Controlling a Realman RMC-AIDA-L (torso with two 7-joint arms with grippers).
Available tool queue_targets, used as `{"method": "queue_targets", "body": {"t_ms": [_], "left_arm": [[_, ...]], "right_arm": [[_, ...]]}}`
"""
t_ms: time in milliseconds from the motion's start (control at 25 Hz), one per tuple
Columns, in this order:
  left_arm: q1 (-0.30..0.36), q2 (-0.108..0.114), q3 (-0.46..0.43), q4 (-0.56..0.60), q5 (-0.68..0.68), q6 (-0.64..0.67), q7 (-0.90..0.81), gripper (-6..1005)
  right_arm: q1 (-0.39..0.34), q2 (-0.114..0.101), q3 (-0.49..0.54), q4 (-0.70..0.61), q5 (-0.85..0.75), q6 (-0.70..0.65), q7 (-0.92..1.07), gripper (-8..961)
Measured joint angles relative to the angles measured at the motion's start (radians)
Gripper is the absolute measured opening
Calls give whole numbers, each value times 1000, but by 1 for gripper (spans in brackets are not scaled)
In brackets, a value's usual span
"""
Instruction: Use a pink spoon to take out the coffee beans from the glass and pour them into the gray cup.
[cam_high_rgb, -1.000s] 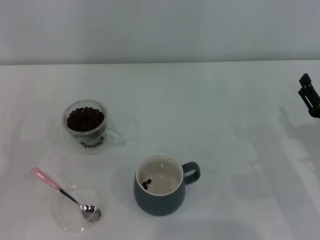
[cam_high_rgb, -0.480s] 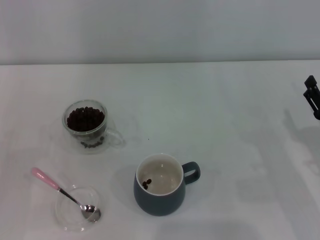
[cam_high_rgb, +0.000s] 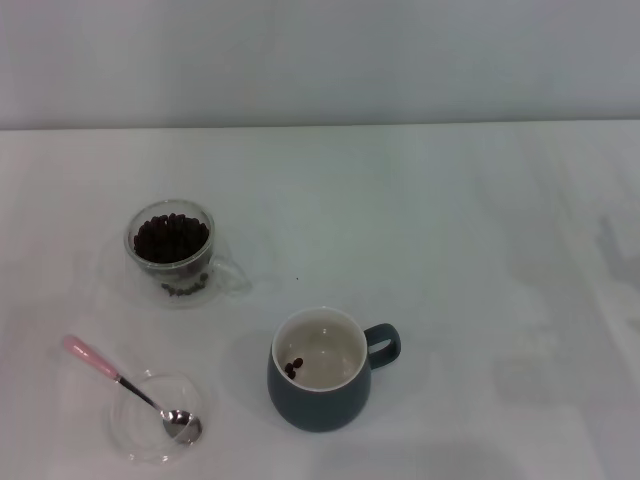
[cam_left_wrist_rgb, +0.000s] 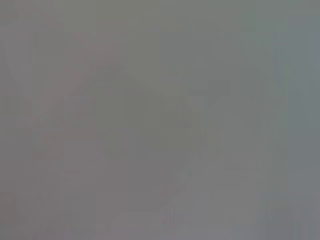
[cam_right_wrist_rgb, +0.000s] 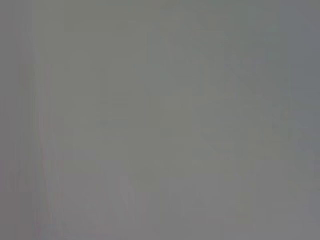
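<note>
Currently neither gripper is showing in any view, so whether their fingers are open or closed cannot be told; both wrist views are showing nothing distinct. At lower left the pink spoon (cam_high_rgb: 118, 379) is lying with its bowl in a clear saucer (cam_high_rgb: 140, 438), handle angling up-left, seemingly left free for gripping. The glass (cam_high_rgb: 172, 249), heaped with coffee beans (cam_high_rgb: 171, 238), is standing at left of centre. The gray cup (cam_high_rgb: 320, 370), lower centre, is holding a few beans on the desk (cam_high_rgb: 450, 250).
</note>
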Motion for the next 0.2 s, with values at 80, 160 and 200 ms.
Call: {"method": "queue_targets", "body": {"t_ms": [80,160,200], "left_arm": [[-2,1,2,0,0,0,-2,861],[-2,1,3,0,0,0,-2,861],[-2,1,4,0,0,0,-2,861]], "right_arm": [[-3,-1,-1,4,4,0,15,794],[-3,-1,-1,5,4,-1,18,794],[-4,0,-1,7,5,-4,20,794]]}}
